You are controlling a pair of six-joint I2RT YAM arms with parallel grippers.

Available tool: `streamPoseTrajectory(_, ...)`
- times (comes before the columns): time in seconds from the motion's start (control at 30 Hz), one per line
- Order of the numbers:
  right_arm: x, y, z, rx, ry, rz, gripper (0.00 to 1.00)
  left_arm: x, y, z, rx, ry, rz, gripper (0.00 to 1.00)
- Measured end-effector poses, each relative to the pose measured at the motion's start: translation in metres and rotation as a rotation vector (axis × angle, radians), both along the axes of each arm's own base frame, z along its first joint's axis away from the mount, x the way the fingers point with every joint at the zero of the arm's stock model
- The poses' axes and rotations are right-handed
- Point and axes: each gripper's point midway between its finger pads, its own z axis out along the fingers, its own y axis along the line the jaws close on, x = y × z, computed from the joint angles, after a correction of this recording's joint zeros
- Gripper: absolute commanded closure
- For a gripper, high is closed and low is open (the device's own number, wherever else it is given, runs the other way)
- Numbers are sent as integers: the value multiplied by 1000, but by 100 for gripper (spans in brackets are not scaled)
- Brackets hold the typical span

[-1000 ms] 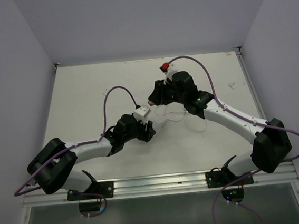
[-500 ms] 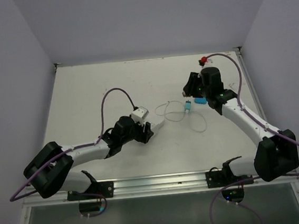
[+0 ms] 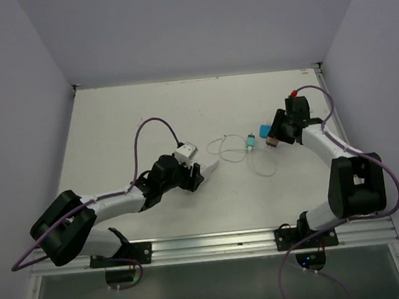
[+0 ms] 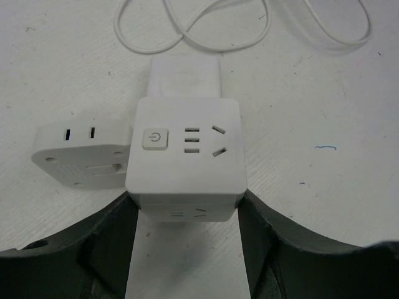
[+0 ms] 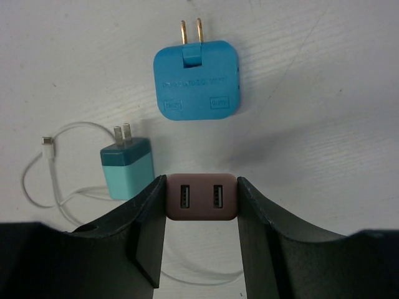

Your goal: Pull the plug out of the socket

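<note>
In the left wrist view, the white cube socket (image 4: 187, 146), with a power button and slot holes on top, rests on the table. My left gripper (image 4: 187, 202) is shut on its near end. In the top view this gripper (image 3: 200, 173) covers most of the socket. My right gripper (image 5: 200, 184) is shut on a brown plug (image 5: 201, 198) with two USB ports facing the camera. It is held far from the socket, at the right of the table (image 3: 272, 142).
A flat white square piece (image 4: 187, 75) lies against the socket's far side. A rounded white piece (image 4: 81, 156) sits at its left. A blue adapter (image 5: 196, 78), a teal charger (image 5: 128, 165) and a looped white cable (image 3: 228, 150) lie mid-table.
My right gripper has moved from beside the socket to the right side of the table, with the brown plug in it. The left gripper stayed on the socket.
</note>
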Motion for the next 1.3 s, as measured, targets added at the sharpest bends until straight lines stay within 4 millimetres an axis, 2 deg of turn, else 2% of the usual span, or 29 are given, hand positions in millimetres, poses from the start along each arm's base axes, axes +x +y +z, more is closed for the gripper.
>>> streamPoseTrajectory(0.1, -4, 1, -14, 2, 50, 4, 66, 0, 0, 0, 0, 1, 0, 62)
streamPoseTrajectory(0.23, -4, 2, -29, 4, 108, 9, 65, 0, 0, 0, -1, 2, 1, 62)
streamPoseTrajectory(0.5, -1, -2, -39, -4, 157, 3, 59, 6, 9, 3, 16, -15, 62, 66)
streamPoseTrajectory(0.67, -2, -15, -41, -27, 173, -31, 32, 12, 22, 3, 37, -22, 144, 66)
streamPoseTrajectory(0.77, -2, -19, -41, -37, 175, -37, 21, 14, 28, 1, 45, -20, 186, 64)
streamPoseTrajectory(0.83, -2, -20, -39, -39, 167, -36, 17, 15, 31, 0, 46, -19, 206, 57)
streamPoseTrajectory(0.9, 0, -17, -27, -30, 134, -28, 15, 16, 31, 0, 40, -13, 218, 50)
streamPoseTrajectory(1.07, 5, -2, 32, 4, -44, 30, 13, 15, 30, 0, 20, 3, 234, 34)
streamPoseTrajectory(1.2, -2, 38, 74, 34, -190, 158, 12, 13, 28, 0, 4, 22, 235, 21)
streamPoseTrajectory(1.3, -14, 70, 86, 59, -243, 258, 12, 11, 25, 0, -12, 37, 231, 14)
